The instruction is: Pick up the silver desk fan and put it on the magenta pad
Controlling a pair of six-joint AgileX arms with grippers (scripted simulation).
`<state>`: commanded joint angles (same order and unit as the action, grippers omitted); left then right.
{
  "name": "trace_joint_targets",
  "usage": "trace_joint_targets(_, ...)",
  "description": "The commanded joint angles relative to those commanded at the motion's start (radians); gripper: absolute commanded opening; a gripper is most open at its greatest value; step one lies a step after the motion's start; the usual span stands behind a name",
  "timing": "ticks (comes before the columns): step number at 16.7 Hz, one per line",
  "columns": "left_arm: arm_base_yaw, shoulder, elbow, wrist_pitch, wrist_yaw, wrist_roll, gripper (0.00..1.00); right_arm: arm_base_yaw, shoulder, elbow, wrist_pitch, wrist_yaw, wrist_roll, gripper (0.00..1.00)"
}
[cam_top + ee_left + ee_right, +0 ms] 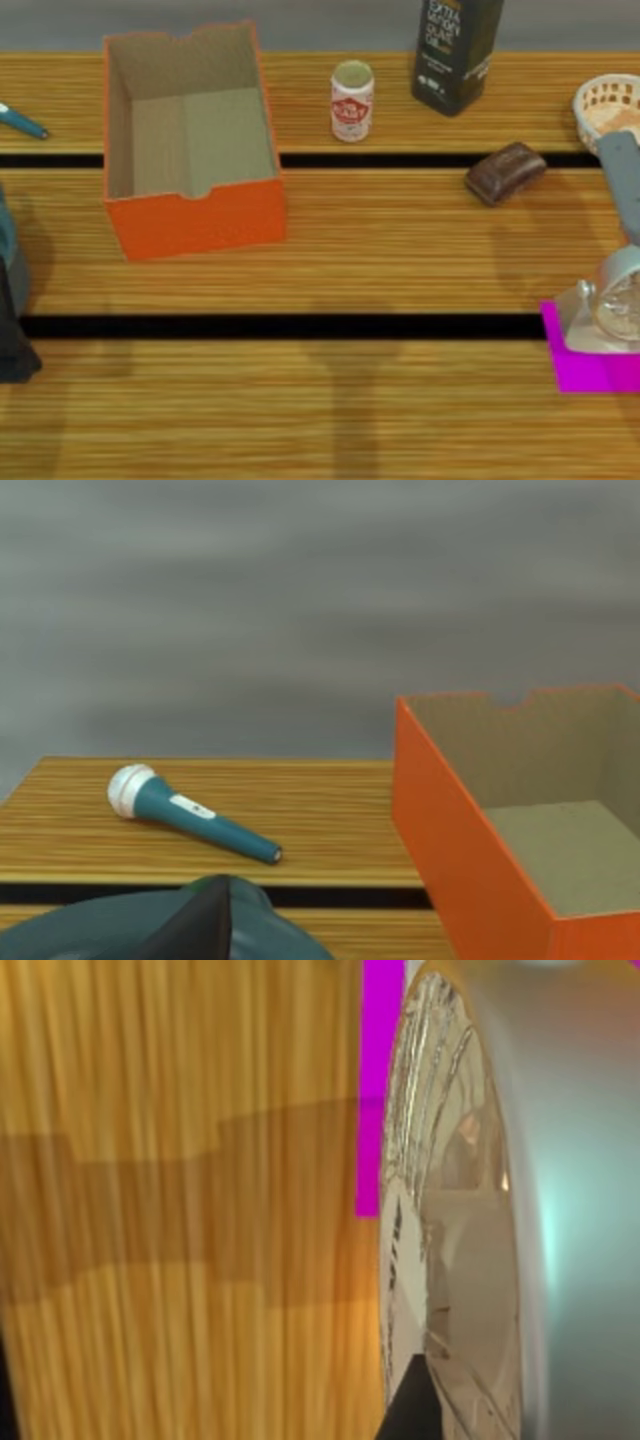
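Observation:
The silver desk fan [603, 312] is at the table's right edge, held over the magenta pad [590, 375], its base toward the left. My right gripper [627, 265] comes down onto it from behind and is shut on the cage. In the right wrist view the fan [470, 1210] fills the right part of the frame edge-on, with one dark fingertip [410, 1415] against its grille and a strip of the magenta pad [380, 1080] beyond it. My left gripper [12, 300] is parked at the table's left edge.
An open orange box [195, 215] stands at the back left, with a teal microphone [20, 122] to its left. Along the back are a soda can [352, 100], a dark bottle [455, 55] and a wicker basket [605, 105]. A brown block [505, 172] lies right of centre.

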<state>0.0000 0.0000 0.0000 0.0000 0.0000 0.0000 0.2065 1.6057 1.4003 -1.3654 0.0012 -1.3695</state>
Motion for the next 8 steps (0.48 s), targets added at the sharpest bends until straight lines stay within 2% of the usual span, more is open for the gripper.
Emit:
trace_joint_targets(3,0.000,0.000,0.000,0.000,0.000,0.000,1.00,0.005,0.005,-0.013,0.016,0.000,0.001,0.00)
trace_joint_targets(8,0.000,0.000,0.000,0.000,0.000,0.000,1.00,-0.001,0.017,-0.114,0.130,0.000,-0.001,0.00)
